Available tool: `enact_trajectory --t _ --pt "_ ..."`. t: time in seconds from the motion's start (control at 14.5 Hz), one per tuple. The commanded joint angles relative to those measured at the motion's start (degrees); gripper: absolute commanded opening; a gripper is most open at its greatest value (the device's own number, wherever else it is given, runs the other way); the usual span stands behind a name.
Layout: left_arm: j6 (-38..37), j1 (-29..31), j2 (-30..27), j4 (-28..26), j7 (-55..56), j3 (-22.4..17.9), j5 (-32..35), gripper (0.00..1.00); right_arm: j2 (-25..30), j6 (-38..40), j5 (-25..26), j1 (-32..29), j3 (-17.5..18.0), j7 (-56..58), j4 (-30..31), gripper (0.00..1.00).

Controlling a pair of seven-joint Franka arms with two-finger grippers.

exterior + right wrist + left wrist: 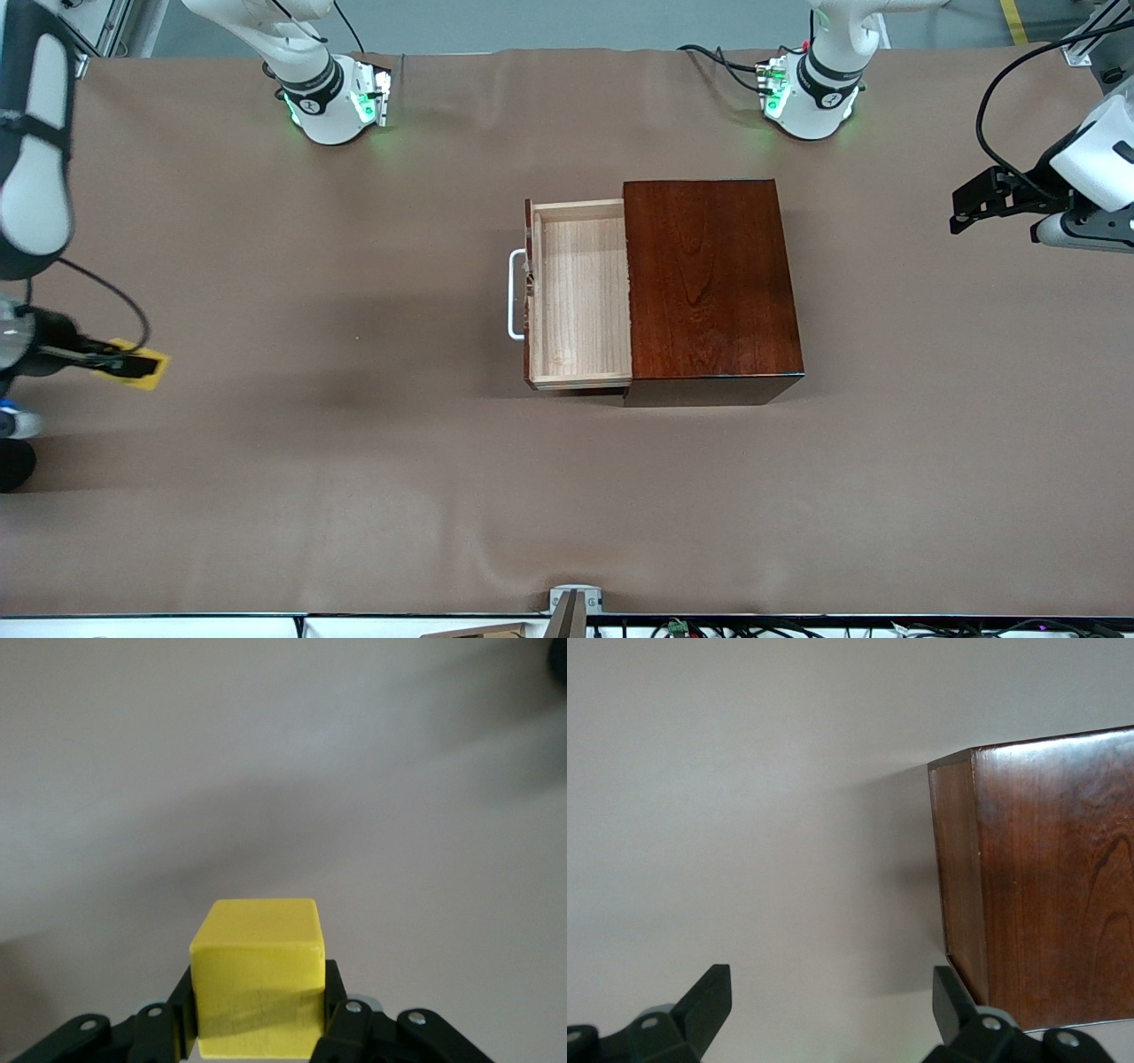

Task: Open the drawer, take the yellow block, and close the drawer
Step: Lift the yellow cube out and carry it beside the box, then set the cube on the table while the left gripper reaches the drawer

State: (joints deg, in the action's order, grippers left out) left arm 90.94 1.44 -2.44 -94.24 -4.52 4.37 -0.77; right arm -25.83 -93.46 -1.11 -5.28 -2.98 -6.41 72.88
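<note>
Small bright yellow block point(257, 988): clamped in right pincer point(120, 361), over brown worktop point(354, 496) at right arm's end. Pale light-wood drawer point(580, 292), white U-shaped bar handle point(515, 295): pulled out of glossy reddish-brown wooden box point(709, 279), mid-worktop. Left pincer point(828, 1010): fingers apart, holding nothing, beside the box, arm waiting.

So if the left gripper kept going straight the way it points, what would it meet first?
Probably the brown tabletop: the left gripper, jaws open, faces bare cloth. The wooden box sits just off one finger's line, though depth is unclear.
</note>
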Motion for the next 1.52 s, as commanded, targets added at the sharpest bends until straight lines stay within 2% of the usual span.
enact_trajectory --t 0.0,0.14,0.41,0.62,0.83,1.1,1.45 --pt "0.1 0.0 0.4 0.9 0.3 0.1 0.3 1.00 -1.1 -6.0 2.1 -4.5 1.4 11.3 1.9 0.13" --pt "0.1 0.0 0.4 0.9 0.3 0.1 0.3 1.00 -5.7 -12.7 1.6 -8.8 1.5 19.3 1.8 0.13" --pt "0.1 -2.2 2.8 2.5 3.0 0.8 0.4 1.00 -13.6 -21.0 1.9 -12.4 1.5 25.5 1.1 0.13" --pt "0.1 -7.3 7.6 5.7 14.8 2.8 0.9 1.00 -17.8 -30.4 1.9 -13.4 1.5 28.0 1.0 0.10" --pt "0.1 -14.2 12.7 8.9 26.8 3.1 0.6 1.00 -21.5 -37.4 1.5 -14.5 1.7 29.0 -0.8 0.09" --pt "0.2 -25.8 20.0 13.0 45.2 3.0 0.5 1.00 -25.1 -39.2 1.5 -15.0 1.8 30.0 -3.1 0.09" --pt "8.2 -36.7 27.6 15.8 64.3 2.9 0.5 1.00 -27.2 -40.6 1.6 -16.4 1.7 30.1 -2.8 0.09"
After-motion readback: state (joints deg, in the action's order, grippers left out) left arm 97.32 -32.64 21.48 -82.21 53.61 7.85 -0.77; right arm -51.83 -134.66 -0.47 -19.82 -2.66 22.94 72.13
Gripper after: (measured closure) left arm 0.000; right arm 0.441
